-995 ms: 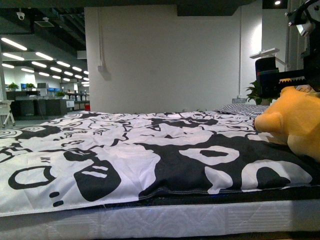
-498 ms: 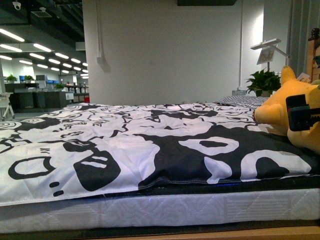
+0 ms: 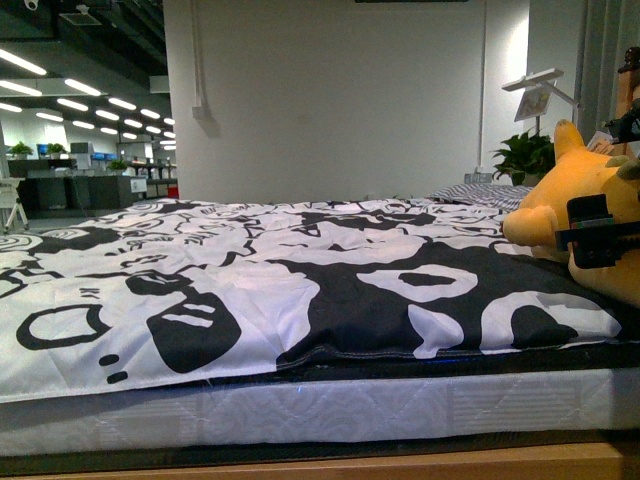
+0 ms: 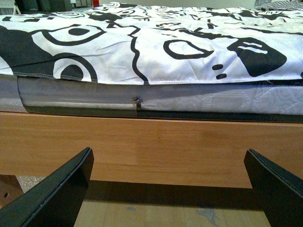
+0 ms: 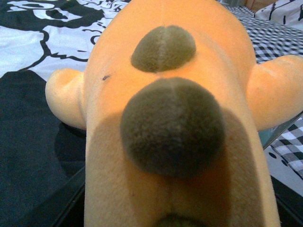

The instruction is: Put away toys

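Note:
The orange-yellow plush toy [image 3: 590,195] lies on the bed at the far right of the front view, one pointed tuft up. My right gripper [image 3: 597,232] is a black bar across the plush's side. In the right wrist view the plush [image 5: 165,94] fills the frame, orange with round brown patches and a paler limb on each side. It sits between the open right gripper [image 5: 175,210], whose dark fingers [image 5: 61,203] show only at the lower corners. My left gripper [image 4: 168,189] is open and empty, low in front of the bed's wooden frame [image 4: 151,146].
A black-and-white patterned duvet [image 3: 250,290] covers the bed over a grey mattress [image 4: 199,101]. Checked bedding [image 5: 274,33] lies beyond the plush. A potted plant [image 3: 522,158] and a white lamp [image 3: 540,85] stand behind the bed's right end.
My right gripper has come down from above the plush to level with its body. The front view has shifted a little, showing more of the plush.

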